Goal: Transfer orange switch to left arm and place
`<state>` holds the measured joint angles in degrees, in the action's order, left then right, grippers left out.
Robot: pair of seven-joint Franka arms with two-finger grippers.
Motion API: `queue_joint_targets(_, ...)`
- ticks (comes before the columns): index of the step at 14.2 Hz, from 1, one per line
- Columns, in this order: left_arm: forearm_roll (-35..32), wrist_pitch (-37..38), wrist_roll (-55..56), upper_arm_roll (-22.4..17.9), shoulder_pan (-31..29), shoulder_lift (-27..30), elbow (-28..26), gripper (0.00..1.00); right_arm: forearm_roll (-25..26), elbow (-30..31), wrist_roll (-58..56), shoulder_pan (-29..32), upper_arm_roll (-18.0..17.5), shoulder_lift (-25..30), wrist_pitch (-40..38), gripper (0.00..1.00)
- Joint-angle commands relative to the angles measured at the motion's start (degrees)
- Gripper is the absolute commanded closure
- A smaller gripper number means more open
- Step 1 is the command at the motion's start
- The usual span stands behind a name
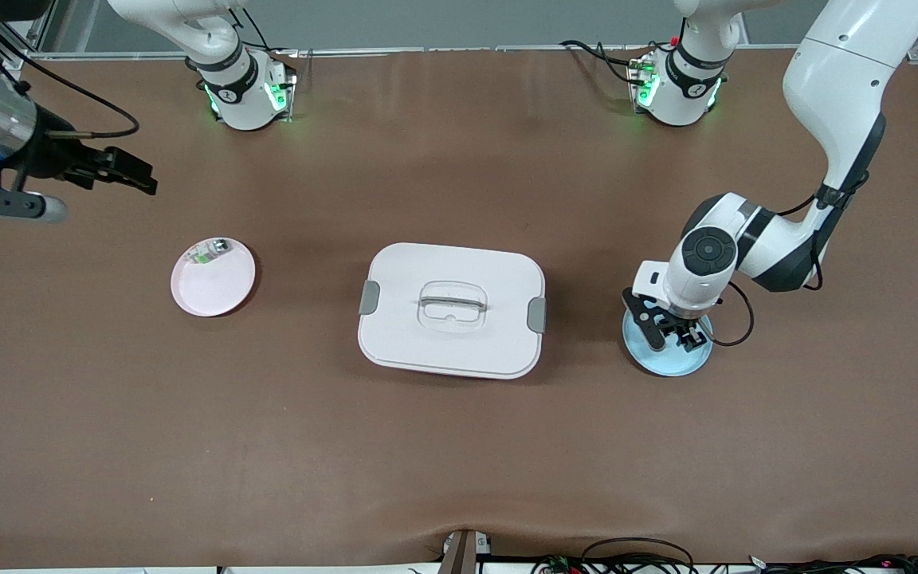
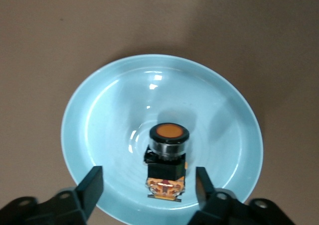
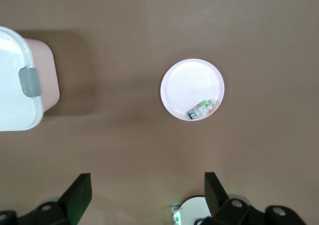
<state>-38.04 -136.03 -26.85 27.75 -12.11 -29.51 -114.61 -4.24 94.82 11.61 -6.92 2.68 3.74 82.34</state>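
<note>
Left tool (image 1: 670, 331) sits low over the pale blue plate (image 1: 682, 363) toward the left arm's end of the tabletop (image 1: 459, 446), its two black fingers (image 2: 92, 185) spread apart with one on each side of the orange switch (image 2: 168, 158). In the left wrist view, neither finger touches the switch; a gap shows on both sides. The switch lies in the plate's middle, its round orange cap ringed in black, its black body and tan end pointing toward the tool.

Right tool (image 1: 120, 171) hangs high in the air near the right arm's end of the tabletop, above bare brown surface, and that arm is moving. Its fingers (image 3: 79, 195) are spread wide with nothing between them.

Below it, nearer the front camera, a small pink plate (image 1: 213, 277) holds a small green-and-white component (image 1: 208, 251) near its rim.

Between the two plates stands the white box (image 1: 452, 310), lid on, with grey latches at both ends and a clear recessed handle in its top. It stands well apart from each plate.
</note>
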Motion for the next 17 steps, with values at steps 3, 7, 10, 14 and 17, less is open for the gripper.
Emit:
queue_joint_targets(3,6.7,3.0,3.0,1.7,-0.7,5.9,2.8,0.0,0.9,8.3,-6.8,6.9,-1.1,5.9,5.4,0.0)
queue_joint_targets(7,17.4,10.3,8.2,2.2,-0.3,10.4,9.2,0.0,1.8,11.7,-9.1,9.0,-1.1,8.7,8.5,0.0)
queue_joint_targets(10,21.9,25.4,17.1,2.4,0.0,10.4,20.7,0.0,3.5,10.2,-9.1,9.0,-1.2,8.3,10.5,0.0)
queue_joint_targets(14,23.4,34.3,30.8,3.8,0.0,11.7,27.1,0.0,4.0,5.9,-9.0,9.0,-1.3,6.4,10.3,0.0)
queue_joint_targets(17,23.5,37.1,39.8,4.9,-0.2,15.5,27.3,0.0,4.1,2.7,-9.1,8.9,-1.3,4.9,9.9,0.0)
